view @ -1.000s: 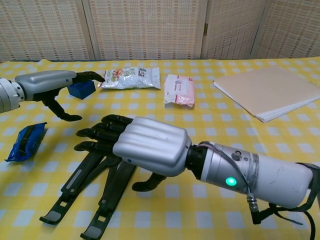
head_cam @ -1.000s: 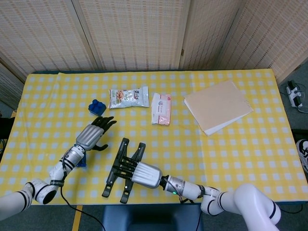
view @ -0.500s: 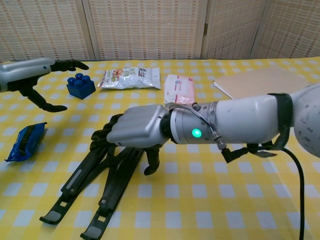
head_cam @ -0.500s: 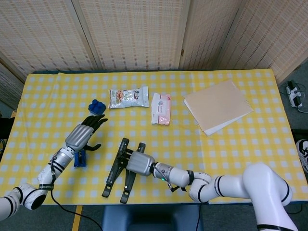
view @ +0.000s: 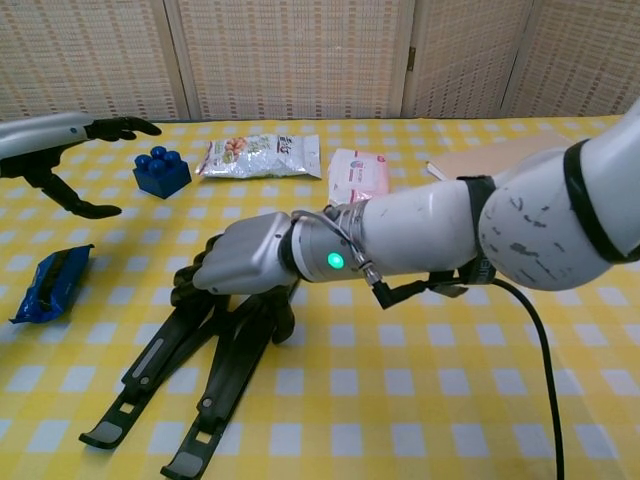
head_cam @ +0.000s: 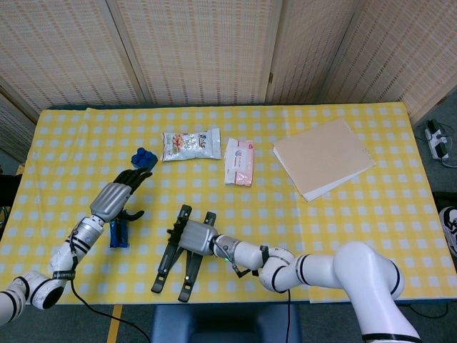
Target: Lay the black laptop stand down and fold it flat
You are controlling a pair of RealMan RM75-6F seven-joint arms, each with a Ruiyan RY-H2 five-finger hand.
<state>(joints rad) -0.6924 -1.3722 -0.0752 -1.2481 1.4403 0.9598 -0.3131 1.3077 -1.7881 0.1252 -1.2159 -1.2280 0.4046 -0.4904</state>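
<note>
Right hand (view: 243,265) has slid lower onto the stand (head_cam: 180,251), fingers curled over its bars, likely pressing it flat; left hand (head_cam: 116,198) withdrew, fingers spread, empty.

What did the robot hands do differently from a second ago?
The right robot hand slid forward along the black laptop stand and now presses on its far end. The left robot hand pulled back toward the table's left edge, holding nothing. The stand stayed lying flat in the same spot, and the blue block, snack bag and pink pack did not move.
</note>
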